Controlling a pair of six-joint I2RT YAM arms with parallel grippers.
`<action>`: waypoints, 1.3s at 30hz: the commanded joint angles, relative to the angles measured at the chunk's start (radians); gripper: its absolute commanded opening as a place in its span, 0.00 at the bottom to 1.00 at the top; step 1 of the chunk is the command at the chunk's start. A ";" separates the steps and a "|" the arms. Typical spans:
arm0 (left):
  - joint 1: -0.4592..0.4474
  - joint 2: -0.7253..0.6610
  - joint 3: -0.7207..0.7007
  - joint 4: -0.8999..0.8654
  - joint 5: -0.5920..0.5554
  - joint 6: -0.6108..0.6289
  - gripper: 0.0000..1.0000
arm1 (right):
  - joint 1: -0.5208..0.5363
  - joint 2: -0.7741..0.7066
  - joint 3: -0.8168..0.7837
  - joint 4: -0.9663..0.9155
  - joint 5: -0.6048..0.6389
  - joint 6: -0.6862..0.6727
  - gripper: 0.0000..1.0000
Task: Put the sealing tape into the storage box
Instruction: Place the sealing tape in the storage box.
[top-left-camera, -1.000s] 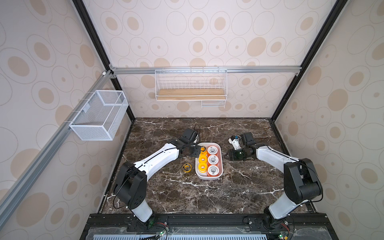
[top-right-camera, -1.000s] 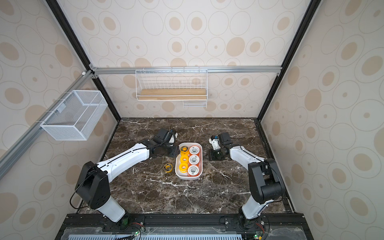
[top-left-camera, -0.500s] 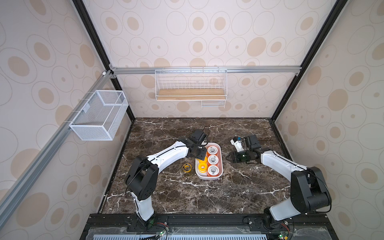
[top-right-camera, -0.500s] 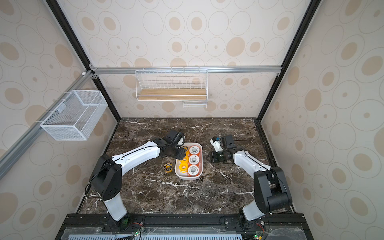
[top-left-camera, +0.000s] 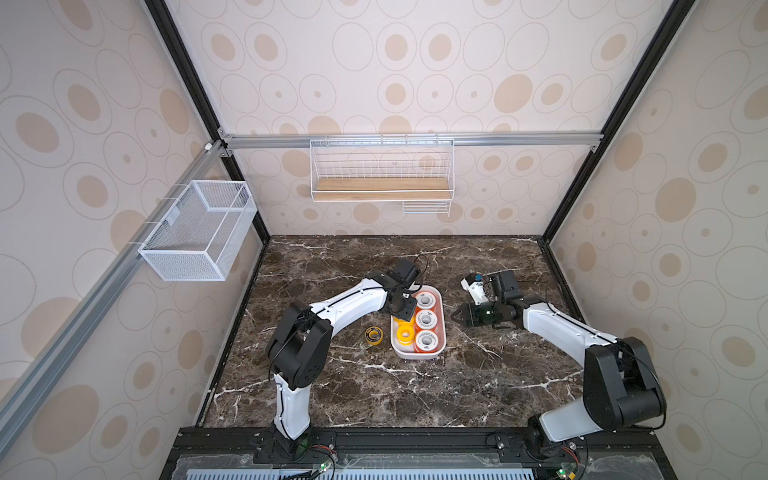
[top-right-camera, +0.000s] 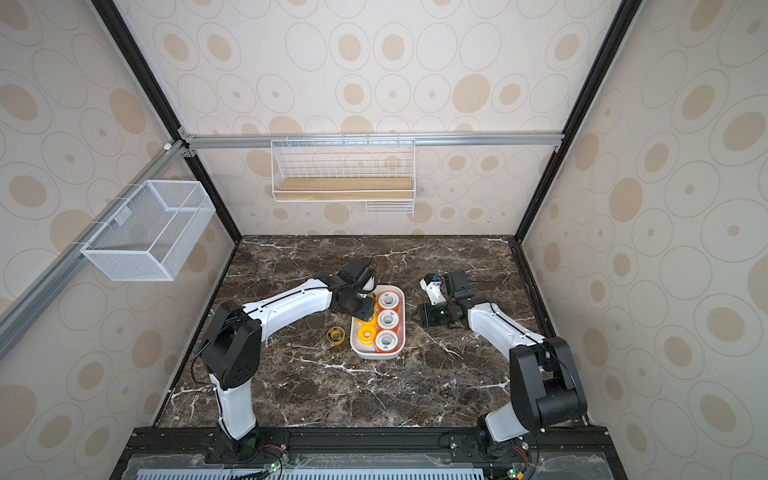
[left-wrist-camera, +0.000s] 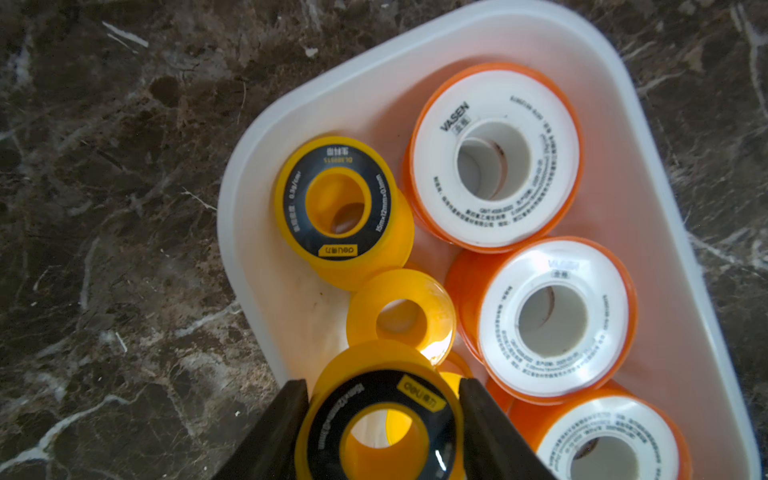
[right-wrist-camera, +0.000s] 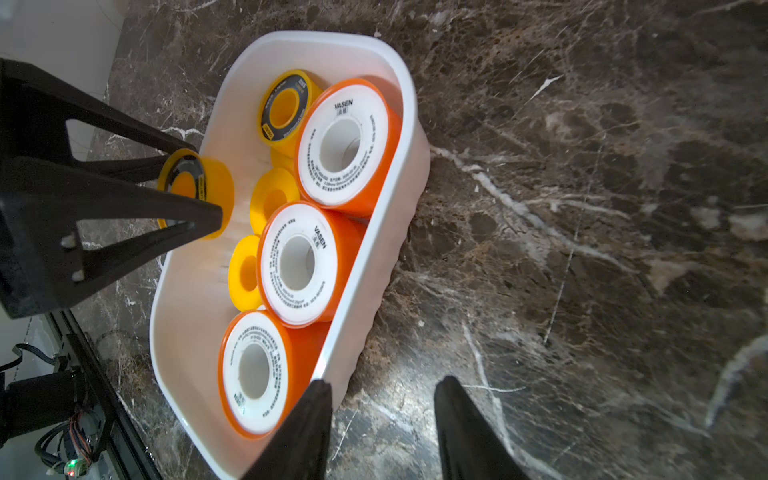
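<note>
Holding: your left claw (left-wrist-camera: 382, 388) grips a dark-faced spool (left-wrist-camera: 376, 428) over the box (left-wrist-camera: 253, 141).
Right claw (right-wrist-camera: 384, 382): released, empty, beside box.
Loose spool (top-left-camera: 374, 335): on desk (top-left-camera: 457, 395), nearer your left arm.

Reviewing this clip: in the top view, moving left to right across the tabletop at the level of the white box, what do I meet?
Lone yellow spool → storage box → right gripper, open and empty.

overhead pair, wrist close-ups: storage box (left-wrist-camera: 374, 75)
</note>
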 joint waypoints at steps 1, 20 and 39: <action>-0.015 0.029 0.043 -0.038 0.009 0.033 0.56 | -0.007 -0.016 -0.017 -0.003 -0.005 -0.017 0.46; -0.017 0.079 0.054 -0.015 0.011 0.025 0.56 | -0.008 -0.013 -0.017 -0.011 -0.010 -0.024 0.47; -0.017 0.100 0.070 0.006 -0.030 0.018 0.62 | -0.008 -0.018 -0.012 -0.029 -0.008 -0.031 0.48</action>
